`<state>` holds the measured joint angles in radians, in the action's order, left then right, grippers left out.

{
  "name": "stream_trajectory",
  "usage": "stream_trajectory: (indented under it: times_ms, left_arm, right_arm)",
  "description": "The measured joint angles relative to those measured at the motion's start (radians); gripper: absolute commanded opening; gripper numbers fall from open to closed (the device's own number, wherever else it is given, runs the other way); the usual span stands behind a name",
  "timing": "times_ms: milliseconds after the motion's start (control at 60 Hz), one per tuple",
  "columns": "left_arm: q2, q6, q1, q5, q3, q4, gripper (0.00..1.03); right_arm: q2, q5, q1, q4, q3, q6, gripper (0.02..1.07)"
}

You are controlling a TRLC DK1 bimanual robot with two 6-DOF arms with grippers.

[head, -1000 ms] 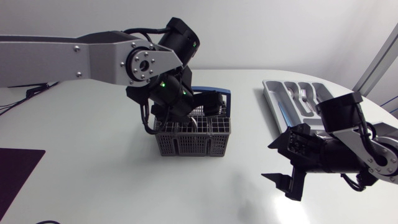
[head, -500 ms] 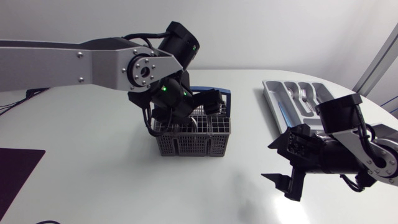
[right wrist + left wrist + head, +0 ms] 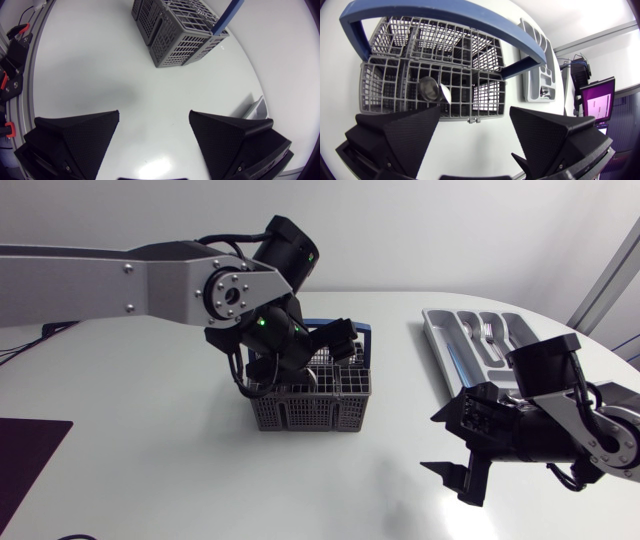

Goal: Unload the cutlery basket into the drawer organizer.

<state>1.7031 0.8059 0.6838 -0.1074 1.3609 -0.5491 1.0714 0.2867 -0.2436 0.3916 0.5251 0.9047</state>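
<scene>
Directly above the grey wire-mesh cutlery basket (image 3: 310,402), the left gripper (image 3: 475,111) hangs spread, evidently to straddle the metal spoon (image 3: 431,90) standing in one compartment, while the right gripper (image 3: 154,115), likewise spread and empty, rests clear near the grey plastic drawer organizer (image 3: 437,340).

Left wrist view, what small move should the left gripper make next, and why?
Probably shift the open left gripper sideways until the silver metal spoon in the grey wire cutlery basket lies between its fingers: the spoon now sits off by one finger, ungrasped.
</scene>
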Motion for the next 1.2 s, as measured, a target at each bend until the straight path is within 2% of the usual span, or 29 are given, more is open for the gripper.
stream_trajectory:
  times_ms: [83,217,267,400,483,600,850,917,1083,1133,1167,1200]
  left_arm:
    - [0.0,0.011,0.0,0.0,-0.001,0.0,0.95]
    - [0.0,0.032,0.0,0.029,-0.006,0.0,0.82]
    - [0.0,0.037,0.0,0.039,-0.008,0.0,0.74]
    - [0.0,0.052,0.0,0.042,-0.008,0.0,0.71]
    - [0.0,0.06,0.0,0.043,-0.008,0.0,0.6]
    - [0.0,0.068,0.0,0.06,-0.008,0.0,0.58]
    - [0.026,0.104,-0.002,0.078,-0.008,0.0,0.28]
    - [0.032,0.111,-0.002,0.094,-0.008,0.0,0.24]
    - [0.039,0.119,-0.003,0.118,-0.008,0.001,0.23]
    - [0.043,0.119,-0.003,0.126,-0.008,0.0,0.16]
    - [0.046,0.119,-0.003,0.141,-0.008,0.001,0.07]
    - [0.049,0.119,-0.002,0.158,-0.008,0.001,0.04]
  right_arm:
    - [0.0,0.0,0.0,0.0,-0.003,0.0,1.02]
    - [0.0,0.0,-0.001,0.0,-0.004,0.0,1.02]
    - [0.0,0.0,-0.004,0.0,-0.004,0.0,1.02]
    - [0.0,0.0,-0.005,0.0,-0.004,0.0,1.02]
    - [0.0,0.0,-0.005,0.0,-0.004,0.0,1.02]
    - [0.0,0.0,-0.005,0.0,-0.004,0.0,1.02]
    - [0.0,0.0,-0.005,0.0,-0.004,0.0,1.02]
    - [0.0,0.0,-0.005,0.0,-0.004,0.0,1.02]
    - [0.0,0.0,-0.005,0.0,-0.004,0.0,1.02]
    - [0.0,0.0,-0.005,0.0,-0.004,0.0,1.02]
    - [0.0,-0.001,-0.005,0.0,-0.004,0.0,1.02]
    - [0.0,-0.003,-0.005,-0.001,-0.004,0.0,1.02]
